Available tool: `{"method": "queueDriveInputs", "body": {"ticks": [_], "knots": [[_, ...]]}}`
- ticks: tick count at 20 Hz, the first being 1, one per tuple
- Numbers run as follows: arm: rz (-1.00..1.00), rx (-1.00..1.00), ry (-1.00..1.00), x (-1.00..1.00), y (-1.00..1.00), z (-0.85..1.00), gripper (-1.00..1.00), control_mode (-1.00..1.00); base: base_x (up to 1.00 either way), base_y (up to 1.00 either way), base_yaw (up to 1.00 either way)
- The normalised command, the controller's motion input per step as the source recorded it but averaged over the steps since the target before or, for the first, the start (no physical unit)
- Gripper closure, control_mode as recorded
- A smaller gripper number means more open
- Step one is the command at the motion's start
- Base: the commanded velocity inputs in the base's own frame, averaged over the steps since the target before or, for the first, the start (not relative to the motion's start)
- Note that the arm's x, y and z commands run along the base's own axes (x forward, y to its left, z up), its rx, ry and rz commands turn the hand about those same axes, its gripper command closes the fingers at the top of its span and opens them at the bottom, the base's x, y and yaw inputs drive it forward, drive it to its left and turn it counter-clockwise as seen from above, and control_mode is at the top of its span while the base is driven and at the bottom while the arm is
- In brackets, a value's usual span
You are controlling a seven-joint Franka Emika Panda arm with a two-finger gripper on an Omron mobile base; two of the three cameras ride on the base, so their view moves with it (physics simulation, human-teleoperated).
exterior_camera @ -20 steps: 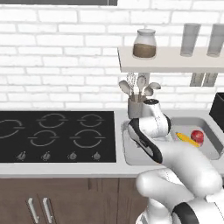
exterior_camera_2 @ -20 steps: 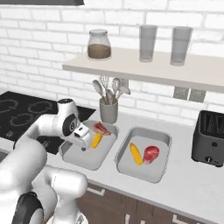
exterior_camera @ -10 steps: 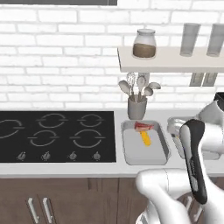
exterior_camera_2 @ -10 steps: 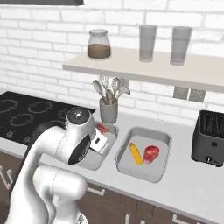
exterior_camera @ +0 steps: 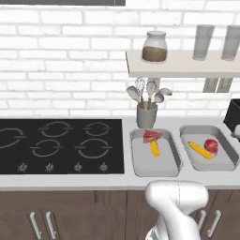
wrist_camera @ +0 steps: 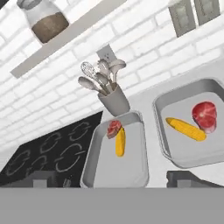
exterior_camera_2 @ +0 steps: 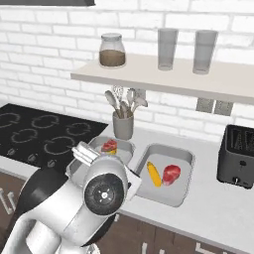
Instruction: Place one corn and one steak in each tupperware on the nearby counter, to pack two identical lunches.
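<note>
Both trays packed, gripper (wrist_camera: 111,179) open and empty
At centre frame each tupperware (exterior_camera: 155,161) held one corn (exterior_camera: 154,148) and one steak (exterior_camera: 151,136), apparently touching

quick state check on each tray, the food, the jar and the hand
left tupperware: holds the short corn and flat steak
right tupperware: holds the long corn and round steak
jar: lidded, partly filled
hand: open, empty
</note>
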Motion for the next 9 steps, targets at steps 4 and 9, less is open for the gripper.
{"method": "queueDriveInputs", "body": {"ticks": [4, 9], "knots": [[0.02, -0.29, -0.12, -0.41, 0.76, 0.68, -1.00, -1.00, 0.00, 0.00, 0.00], [0.05, -0.58, 0.02, -0.01, 1.00, 0.01, -1.00, -1.00, 0.00, 0.00, 0.00]]}}
